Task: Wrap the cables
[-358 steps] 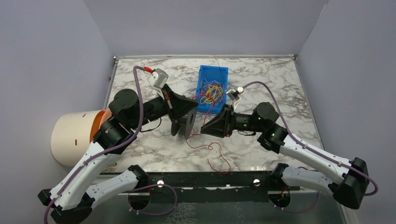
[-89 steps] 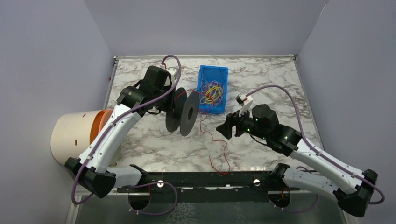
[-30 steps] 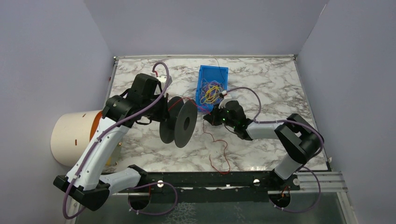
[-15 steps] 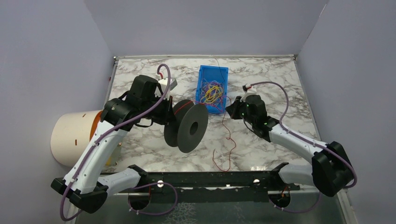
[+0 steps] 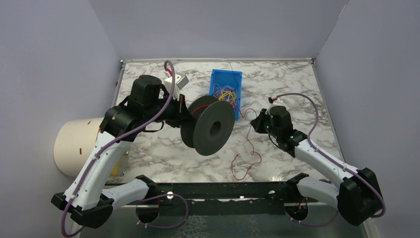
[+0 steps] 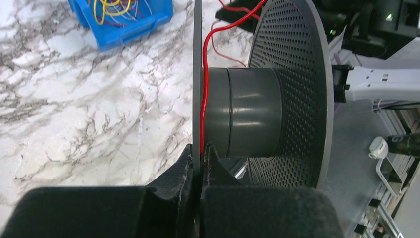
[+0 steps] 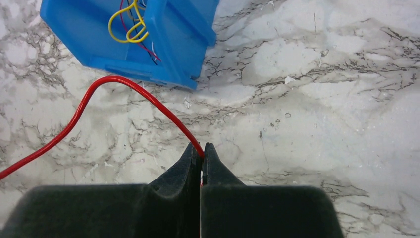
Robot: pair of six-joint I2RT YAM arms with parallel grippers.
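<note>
A black spool (image 5: 210,128) hangs in the air over the table's middle. My left gripper (image 6: 198,151) is shut on its near flange (image 6: 197,74), with a red cable (image 6: 204,89) lying against the grey hub (image 6: 247,111). My right gripper (image 7: 200,151) is shut on the same red cable (image 7: 143,96), right of the spool (image 5: 256,124). The cable's loose end loops on the marble (image 5: 247,161). More yellow, red and purple cables (image 5: 227,94) lie tangled in a blue bin (image 5: 225,79) behind the spool; the bin also shows in the right wrist view (image 7: 163,44).
A cream cylinder (image 5: 79,144) lies off the table's left edge. A black rail (image 5: 223,191) runs along the near edge. Lilac walls close the back and sides. Mauve hoses arc over both arms.
The left arm has swung the spool to the right and turned its flange toward the camera. The right gripper moved right and nearer, pulling the red cable with it.
</note>
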